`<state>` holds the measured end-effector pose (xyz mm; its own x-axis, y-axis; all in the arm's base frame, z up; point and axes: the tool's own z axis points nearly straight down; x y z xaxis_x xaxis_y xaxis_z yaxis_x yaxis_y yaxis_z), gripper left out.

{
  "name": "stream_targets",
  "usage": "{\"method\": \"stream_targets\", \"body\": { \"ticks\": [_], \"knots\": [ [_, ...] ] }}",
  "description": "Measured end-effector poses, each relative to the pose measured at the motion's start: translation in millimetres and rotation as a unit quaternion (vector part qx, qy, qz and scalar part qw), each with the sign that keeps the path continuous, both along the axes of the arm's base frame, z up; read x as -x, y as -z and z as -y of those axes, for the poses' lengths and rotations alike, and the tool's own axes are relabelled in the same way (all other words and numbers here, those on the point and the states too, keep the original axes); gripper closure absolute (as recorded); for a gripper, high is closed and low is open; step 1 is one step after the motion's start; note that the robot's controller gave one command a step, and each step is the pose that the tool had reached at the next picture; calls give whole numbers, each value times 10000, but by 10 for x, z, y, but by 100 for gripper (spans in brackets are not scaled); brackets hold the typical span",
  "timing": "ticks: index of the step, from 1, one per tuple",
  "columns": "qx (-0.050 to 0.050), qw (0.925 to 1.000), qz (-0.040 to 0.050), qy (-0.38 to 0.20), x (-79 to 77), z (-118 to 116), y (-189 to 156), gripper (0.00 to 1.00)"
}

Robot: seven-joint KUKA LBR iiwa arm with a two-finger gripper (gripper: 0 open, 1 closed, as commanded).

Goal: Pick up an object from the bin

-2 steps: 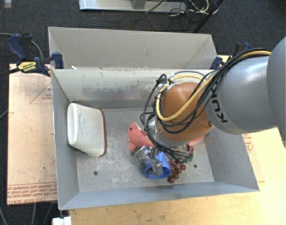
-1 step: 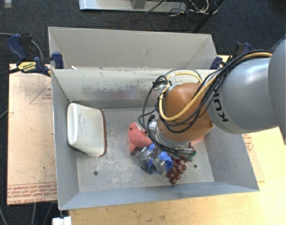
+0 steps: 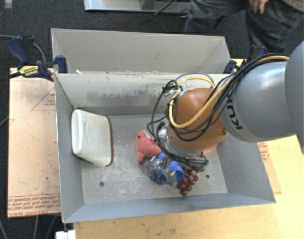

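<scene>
Camera view: hand [image 3: 172,162] over blue thing [image 3: 159,172] beside grapes [image 3: 188,180]; whether open, cannot tell

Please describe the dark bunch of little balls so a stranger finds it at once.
In the grey bin, look just below the arm's orange cover, near the front wall. Three small things lie together there: a pink thing, a blue thing and the bunch. Only the bunch is dark red, a grape-like cluster of little balls.
</scene>
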<state>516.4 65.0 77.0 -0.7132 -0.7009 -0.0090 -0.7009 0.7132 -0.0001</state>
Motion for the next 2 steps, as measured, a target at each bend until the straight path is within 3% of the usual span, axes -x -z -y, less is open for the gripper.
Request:
{"method": "stream_targets", "body": {
  "ticks": [1, 2],
  "knots": [
    [7, 9999, -41, -120, 9, -11, -403, 100],
    [-11, 9999, 17, -137, 9, 3, -1942, 100]
  ]
}}
